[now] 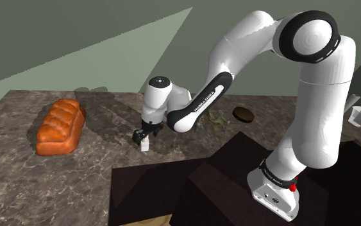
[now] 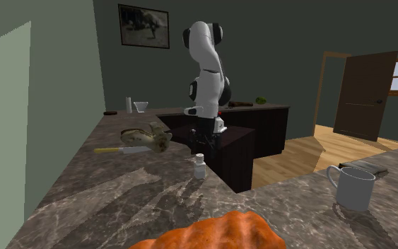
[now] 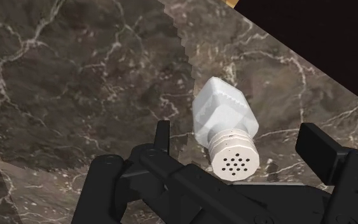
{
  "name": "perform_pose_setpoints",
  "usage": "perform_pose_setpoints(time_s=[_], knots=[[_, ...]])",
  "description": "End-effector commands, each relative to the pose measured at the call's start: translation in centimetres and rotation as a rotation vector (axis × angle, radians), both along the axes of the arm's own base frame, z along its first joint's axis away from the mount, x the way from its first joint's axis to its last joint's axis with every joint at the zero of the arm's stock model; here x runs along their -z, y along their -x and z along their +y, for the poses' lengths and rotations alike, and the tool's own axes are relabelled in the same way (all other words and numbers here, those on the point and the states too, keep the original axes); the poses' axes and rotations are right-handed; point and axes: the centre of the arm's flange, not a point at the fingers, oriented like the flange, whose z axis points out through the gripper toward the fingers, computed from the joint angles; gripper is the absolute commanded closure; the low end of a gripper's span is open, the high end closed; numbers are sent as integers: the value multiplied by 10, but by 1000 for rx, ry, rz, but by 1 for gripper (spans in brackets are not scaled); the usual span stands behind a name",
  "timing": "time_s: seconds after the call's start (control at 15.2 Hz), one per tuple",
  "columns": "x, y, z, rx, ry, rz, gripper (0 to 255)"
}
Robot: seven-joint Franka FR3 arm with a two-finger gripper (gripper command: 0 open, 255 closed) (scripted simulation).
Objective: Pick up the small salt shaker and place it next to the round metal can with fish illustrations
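Dark marble counter [image 1: 108,109], pale veins, polished, with a square-cut edge. My white arm [image 1: 313,96] reaches out over it from the stand. An orange-brown bread loaf [image 1: 60,126] with a ridged crust lies well apart toward the shoulder view's left. A dark, flat, round thing [image 1: 243,114] sits nearer the stand. It may be the can, but I can make out no fish drawings on it. My pincer [image 3: 238,137] points down at the counter with its jaws apart and clamped on nothing. The salt shaker [image 3: 225,124] stands upright on the marble between them. A gap shows on each side, wider on one side than the other. In the second exterior view the shaker [image 2: 199,167] sits just under my fingertips, close to the counter's edge. The body is pale, squarish and flat-sided, with sloped shoulders. A ribbed round cap on top is dotted with small holes. I judge it light and rigid, with smooth walls that will probably be slippery. The footprint is small, so a nudge from one finger could tip it or skate it toward the edge. Best hold is across two opposite flat sides of the body, below the shoulders and not on the ribbed cap. Centre first, so both pads land together.
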Motion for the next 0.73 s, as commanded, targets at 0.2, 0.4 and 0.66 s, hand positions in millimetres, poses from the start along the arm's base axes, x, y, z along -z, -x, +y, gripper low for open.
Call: perform_pose_setpoints(time_s=[0.2, 0.4, 0.66], knots=[[2, 0, 0, 0, 0, 0, 0], [2, 0, 0, 0, 0, 0, 255], [2, 0, 0, 0, 0, 0, 255]])
